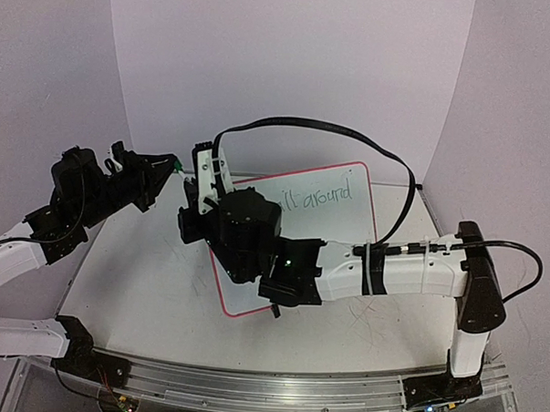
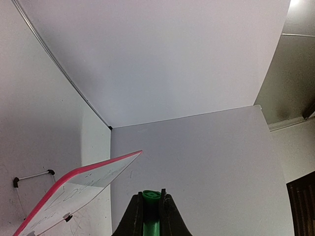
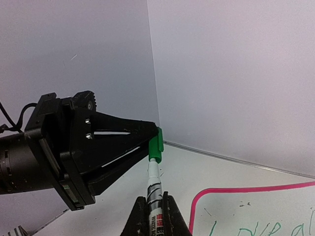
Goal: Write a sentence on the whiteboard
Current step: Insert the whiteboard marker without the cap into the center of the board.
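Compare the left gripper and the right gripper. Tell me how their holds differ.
The left gripper is shut on the green cap; the right gripper is shut on the white barrel of the marker. The left gripper comes in from beyond the left side of the whiteboard; the right gripper's arm reaches over the whiteboard. Shared: both pairs of fingers are closed on parts of one marker, cap and barrel in line.

whiteboard (image 1: 343, 223) beside right gripper (image 3: 155, 198): glossy, smooth | marker (image 3: 153, 177) in it: smooth plastic | cap (image 3: 156, 143) in left gripper (image 2: 151, 196): smooth plastic
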Robot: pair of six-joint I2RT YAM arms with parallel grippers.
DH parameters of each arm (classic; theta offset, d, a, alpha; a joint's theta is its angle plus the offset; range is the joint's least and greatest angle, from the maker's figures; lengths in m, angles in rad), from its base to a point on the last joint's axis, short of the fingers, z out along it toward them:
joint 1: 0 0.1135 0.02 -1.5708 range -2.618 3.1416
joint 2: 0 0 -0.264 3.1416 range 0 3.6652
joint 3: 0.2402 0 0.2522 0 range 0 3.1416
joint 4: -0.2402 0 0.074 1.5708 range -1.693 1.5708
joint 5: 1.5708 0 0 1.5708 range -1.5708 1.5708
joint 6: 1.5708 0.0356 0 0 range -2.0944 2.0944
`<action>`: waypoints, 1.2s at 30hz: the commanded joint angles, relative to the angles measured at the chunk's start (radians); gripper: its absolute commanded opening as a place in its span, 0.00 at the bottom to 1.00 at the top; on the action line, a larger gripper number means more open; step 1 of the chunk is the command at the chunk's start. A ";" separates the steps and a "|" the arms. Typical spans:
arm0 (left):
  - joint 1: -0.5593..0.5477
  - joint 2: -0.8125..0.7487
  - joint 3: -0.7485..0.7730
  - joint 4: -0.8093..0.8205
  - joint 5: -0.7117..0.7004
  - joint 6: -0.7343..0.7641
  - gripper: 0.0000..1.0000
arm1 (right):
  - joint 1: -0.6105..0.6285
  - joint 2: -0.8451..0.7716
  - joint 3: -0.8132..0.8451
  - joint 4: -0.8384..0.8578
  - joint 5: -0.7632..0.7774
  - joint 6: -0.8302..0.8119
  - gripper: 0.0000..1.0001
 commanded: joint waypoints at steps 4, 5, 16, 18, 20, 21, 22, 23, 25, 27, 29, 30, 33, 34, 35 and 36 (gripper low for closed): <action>0.002 -0.012 0.003 0.060 0.024 0.003 0.00 | 0.001 0.060 0.085 0.044 0.057 -0.037 0.00; 0.002 -0.012 0.002 0.061 0.024 0.003 0.00 | 0.001 0.066 0.088 0.050 0.064 -0.040 0.00; 0.002 -0.016 -0.010 0.078 0.030 0.001 0.00 | -0.010 0.185 0.192 0.187 0.158 -0.132 0.00; 0.002 -0.017 -0.012 0.081 0.030 0.001 0.00 | -0.010 0.212 0.215 0.223 0.175 -0.158 0.00; 0.002 -0.017 -0.013 0.082 0.031 0.001 0.00 | -0.010 0.234 0.235 0.262 0.184 -0.188 0.00; 0.002 -0.016 -0.015 0.083 0.032 0.001 0.00 | -0.010 0.242 0.246 0.271 0.184 -0.197 0.00; 0.002 -0.015 -0.017 0.083 0.033 0.001 0.00 | -0.010 0.248 0.255 0.278 0.178 -0.203 0.00; 0.001 -0.014 -0.018 0.084 0.033 0.002 0.00 | -0.012 0.251 0.261 0.282 0.168 -0.203 0.00; 0.001 -0.012 -0.018 0.086 0.034 0.004 0.00 | -0.014 0.253 0.274 0.283 0.137 -0.201 0.00; 0.001 -0.009 -0.017 0.087 0.036 0.011 0.00 | -0.015 0.246 0.273 0.283 0.094 -0.193 0.00; 0.001 -0.007 -0.015 0.088 0.040 0.021 0.00 | -0.021 0.219 0.242 0.283 0.019 -0.157 0.00; 0.001 -0.006 -0.015 0.089 0.043 0.025 0.00 | -0.025 0.206 0.219 0.283 -0.019 -0.133 0.00; 0.001 -0.004 -0.017 0.089 0.052 0.034 0.00 | -0.047 0.167 0.165 0.284 -0.093 -0.060 0.00; 0.000 -0.003 -0.017 0.089 0.054 0.034 0.00 | -0.055 0.158 0.157 0.284 -0.110 -0.038 0.00; 0.000 -0.002 -0.016 0.090 0.056 0.039 0.00 | -0.062 0.150 0.149 0.284 -0.119 -0.025 0.00; 0.000 -0.001 -0.016 0.090 0.059 0.045 0.00 | -0.065 0.142 0.146 0.284 -0.122 -0.013 0.00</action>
